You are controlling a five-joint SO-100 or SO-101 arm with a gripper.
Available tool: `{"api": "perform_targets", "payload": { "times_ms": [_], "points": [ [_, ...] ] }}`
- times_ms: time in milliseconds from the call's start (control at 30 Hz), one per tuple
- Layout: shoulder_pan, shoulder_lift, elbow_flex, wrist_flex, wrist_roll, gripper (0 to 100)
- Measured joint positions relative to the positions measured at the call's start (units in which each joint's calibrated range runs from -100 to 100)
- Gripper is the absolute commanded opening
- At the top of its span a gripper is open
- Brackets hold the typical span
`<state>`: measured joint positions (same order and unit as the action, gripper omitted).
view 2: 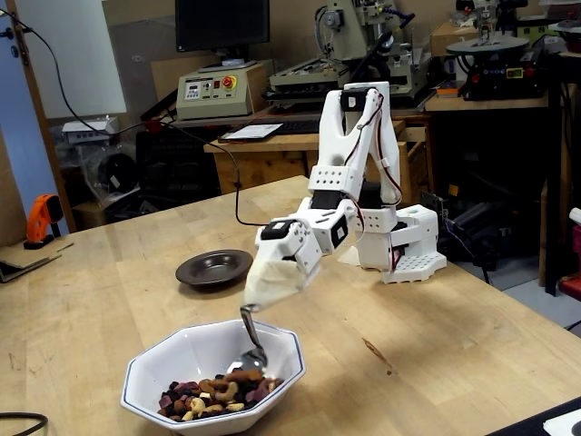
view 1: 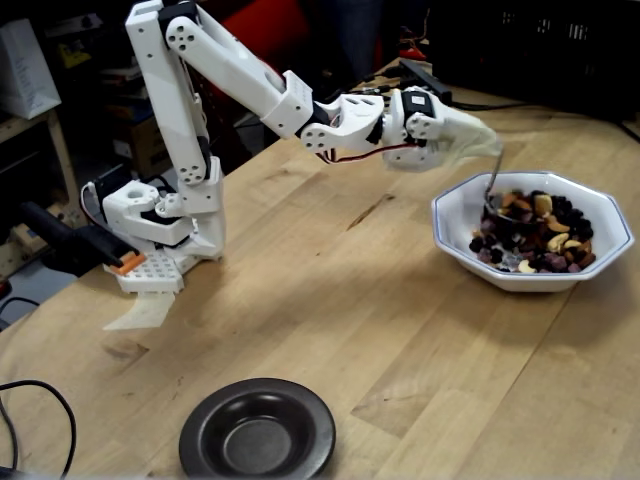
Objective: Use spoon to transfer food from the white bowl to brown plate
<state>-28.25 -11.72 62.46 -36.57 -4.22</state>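
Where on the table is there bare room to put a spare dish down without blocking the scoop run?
Bare wood lies between the arm's base, the brown plate and the white bowl, though the run likely crosses it. Safer is the near edge right of the plate, below the bowl. It is crowded at the bowl, where the gripper holds the spoon.
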Motion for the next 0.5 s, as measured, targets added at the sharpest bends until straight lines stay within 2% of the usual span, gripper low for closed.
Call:
{"api": "perform_targets", "payload": {
  "times_ms": [200, 500],
  "points": [
    [1.8, -0.1, 0.0, -4.3, 0.1, 4],
    [2.0, -0.1, 0.0, -5.2, 0.0, 4]
  ]
}}
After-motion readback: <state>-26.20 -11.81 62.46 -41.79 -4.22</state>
